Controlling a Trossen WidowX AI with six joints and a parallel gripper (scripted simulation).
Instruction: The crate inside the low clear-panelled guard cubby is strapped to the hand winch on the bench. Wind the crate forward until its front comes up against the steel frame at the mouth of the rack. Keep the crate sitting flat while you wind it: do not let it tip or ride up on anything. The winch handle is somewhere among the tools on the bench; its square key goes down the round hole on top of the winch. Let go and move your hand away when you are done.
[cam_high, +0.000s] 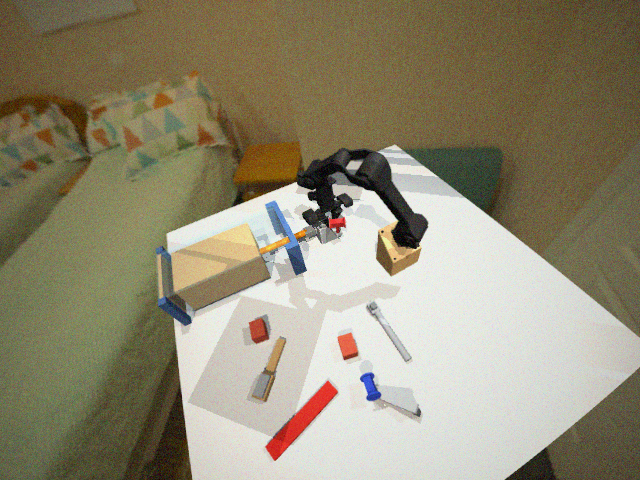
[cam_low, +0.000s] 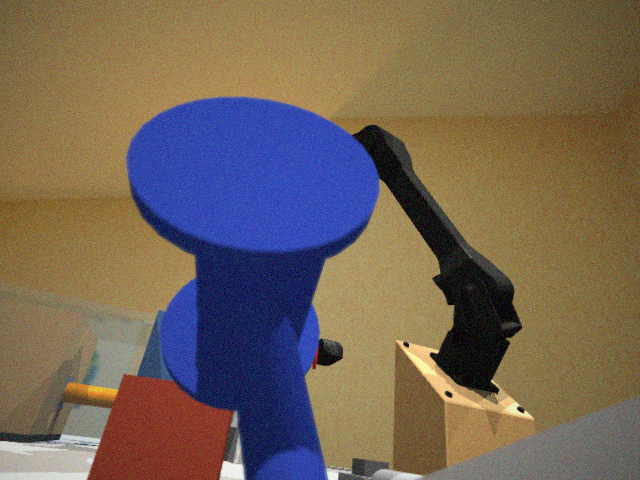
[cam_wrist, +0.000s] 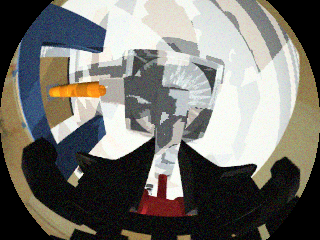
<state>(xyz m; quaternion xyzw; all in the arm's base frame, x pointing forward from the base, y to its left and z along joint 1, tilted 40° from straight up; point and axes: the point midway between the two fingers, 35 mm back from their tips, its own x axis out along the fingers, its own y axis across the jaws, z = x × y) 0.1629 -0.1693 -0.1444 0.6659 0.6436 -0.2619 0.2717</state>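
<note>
The tan crate sits flat inside the clear-panelled cubby, its front a gap back from the blue frame at the mouth. An orange strap runs from the crate through the frame to the grey winch. My gripper is over the winch, shut on the winch handle, whose red part shows between the fingers. The key's seat in the hole is hidden.
Nearer the front lie two red blocks, a wooden-handled brush-like tool, a red bar, a silver wrench-like tool and a blue-handled crank-like tool. The arm's wooden base block stands right of the winch.
</note>
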